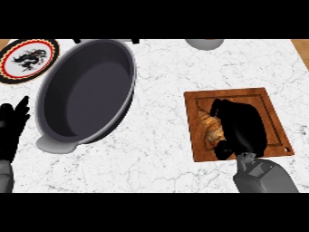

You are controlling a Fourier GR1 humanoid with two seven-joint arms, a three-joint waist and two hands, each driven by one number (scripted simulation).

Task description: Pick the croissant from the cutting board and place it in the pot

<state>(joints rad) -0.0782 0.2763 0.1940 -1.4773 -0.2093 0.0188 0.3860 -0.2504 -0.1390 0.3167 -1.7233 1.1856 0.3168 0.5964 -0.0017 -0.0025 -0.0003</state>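
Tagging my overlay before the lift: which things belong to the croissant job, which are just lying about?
Job: croissant, cutting board beneath it, pot, right hand over the croissant.
Lying about: patterned plate beside the pot, grey rounded thing cut off at the far edge, left hand resting open at the view's left.

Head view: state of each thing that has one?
pot: upright, lidless, nothing inside
croissant: lying on the cutting board, not in the pot
right hand: curled round the croissant
left hand: open, resting at the left edge, holding nothing
plate: flat on the counter, nothing on it
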